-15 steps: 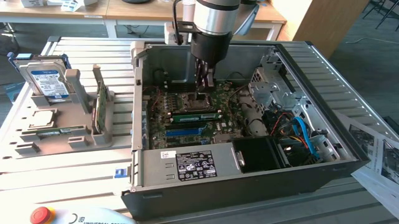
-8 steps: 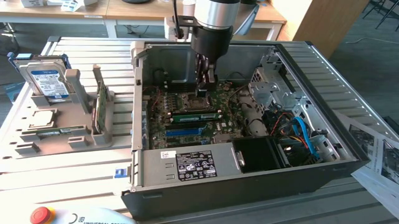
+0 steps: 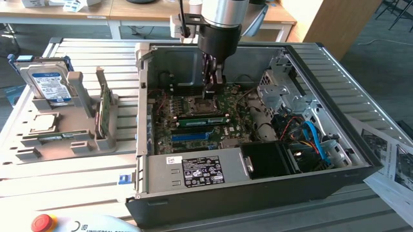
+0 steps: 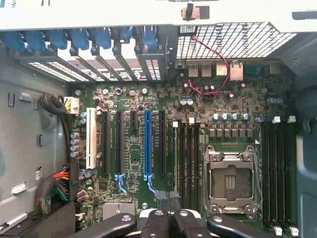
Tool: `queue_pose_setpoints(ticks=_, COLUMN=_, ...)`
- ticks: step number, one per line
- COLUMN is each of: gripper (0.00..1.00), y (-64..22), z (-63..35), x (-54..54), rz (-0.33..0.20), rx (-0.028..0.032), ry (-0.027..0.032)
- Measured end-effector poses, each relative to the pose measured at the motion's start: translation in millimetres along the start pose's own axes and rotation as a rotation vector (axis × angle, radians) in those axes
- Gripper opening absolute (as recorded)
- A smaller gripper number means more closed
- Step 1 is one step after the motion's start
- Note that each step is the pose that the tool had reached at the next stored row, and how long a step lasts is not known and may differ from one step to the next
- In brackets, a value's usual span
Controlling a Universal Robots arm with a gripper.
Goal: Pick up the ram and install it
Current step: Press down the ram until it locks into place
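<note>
The ram [image 3: 203,121] is a narrow green stick standing on edge in a memory slot of the motherboard, between the CPU socket [image 3: 197,103] and the blue slot [image 3: 193,137]. The wrist view shows the ram [image 4: 174,158] edge-on as a thin line beside the empty black slots. My gripper [image 3: 211,91] hangs inside the open computer case, a little above the ram and apart from it. Its fingers [image 4: 157,220] are shut together, and I see nothing between them.
A grey tray [image 3: 74,92] at the exterior view's left holds a hard drive [image 3: 48,84], an upright green card [image 3: 102,108] and another green stick [image 3: 55,137]. The case walls, drive cage [image 3: 277,92], power supply [image 3: 193,171] and cables [image 3: 310,135] crowd the board. Papers [image 3: 393,164] lie at the right.
</note>
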State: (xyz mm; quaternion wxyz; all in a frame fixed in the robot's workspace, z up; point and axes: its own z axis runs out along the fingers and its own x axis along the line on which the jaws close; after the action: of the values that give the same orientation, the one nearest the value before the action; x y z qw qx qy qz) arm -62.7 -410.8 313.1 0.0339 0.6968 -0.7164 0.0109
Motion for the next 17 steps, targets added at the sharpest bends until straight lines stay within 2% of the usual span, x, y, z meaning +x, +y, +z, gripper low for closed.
queue_pose_setpoints(ticks=2, gripper=0.1, y=0.1, z=-0.2, x=0.1, rz=0.0, rx=0.0021, ry=-0.0011)
queue_pose_setpoints(ticks=4, gripper=0.1, y=0.0, z=-0.1, x=0.0, rz=0.0, rx=0.0072, ry=-0.0061)
queue_pose_setpoints(ticks=6, gripper=0.1, y=0.0, z=0.0, x=0.0, rz=0.0, rx=0.0098, ry=-0.009)
queue_pose_setpoints(ticks=17, gripper=0.1, y=0.0, z=0.0, x=0.0, rz=0.0, rx=0.0114, ry=-0.0112)
